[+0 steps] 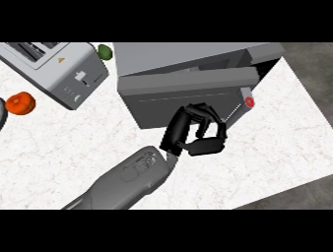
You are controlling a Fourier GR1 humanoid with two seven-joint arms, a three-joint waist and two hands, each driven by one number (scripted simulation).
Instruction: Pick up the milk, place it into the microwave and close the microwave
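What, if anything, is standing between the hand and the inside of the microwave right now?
The microwave's own door does. It is swung almost fully across the opening, with only a dark gap at its right end. The left hand is in front of that door, fingers curled. No milk shows in this view.

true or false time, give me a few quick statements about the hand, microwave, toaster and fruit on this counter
1. One hand shows, in front of the microwave door. True.
2. The toaster stands right of the microwave. False: it stands left.
3. An orange fruit lies on the counter left of the toaster. True.
4. The milk stands on the counter beside the hand. False: no milk shows.
5. A green fruit lies between toaster and microwave. True.
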